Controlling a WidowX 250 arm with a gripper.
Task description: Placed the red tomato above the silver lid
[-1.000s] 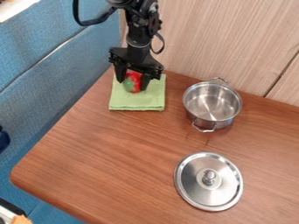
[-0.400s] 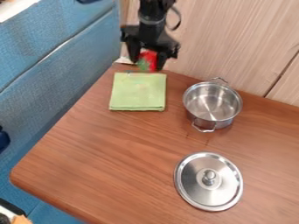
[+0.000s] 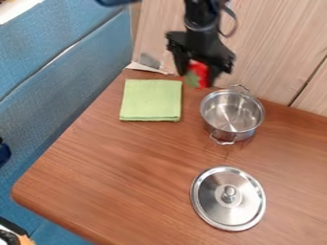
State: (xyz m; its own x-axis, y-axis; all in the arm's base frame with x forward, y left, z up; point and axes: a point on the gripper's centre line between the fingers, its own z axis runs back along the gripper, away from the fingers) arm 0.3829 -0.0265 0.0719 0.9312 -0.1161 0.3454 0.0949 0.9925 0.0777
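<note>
Camera view: tomato in grip, transfer to lid next

Nearest, lower right of frame: silver lid (image 3: 228,198), flat on the wooden table (image 3: 121,167), knob (image 3: 228,192) up. That's the target. Knob sits mid-lid, so a round item probably won't balance on top of it. I'd aim for the flatter metal beside the knob, inside the rim. Lower slowly, let it touch before letting go, then lift straight up. Dropping it from height risks a bounce or a roll-off. Polished steel likely gives little friction, and a sideways nudge on release could slide the lid too.

Further back, right of centre: steel pot (image 3: 232,111), open, one handle facing the lid, the other facing the wall. It's beside the likely path. Keep height until well clear of rim and handles; swinging round its left side looks safer than crossing low.

Left of the pot, upper left of centre: folded green cloth (image 3: 150,100), flat. Not needed for this step.

Farthest, top centre: black gripper (image 3: 198,77), fingers pinching the red tomato (image 3: 199,73), green patch on its left. Held up between cloth and pot in frame, wood-panel wall (image 3: 281,43) behind. Grip looks adequate; keep squeeze constant, no jerks.
</note>
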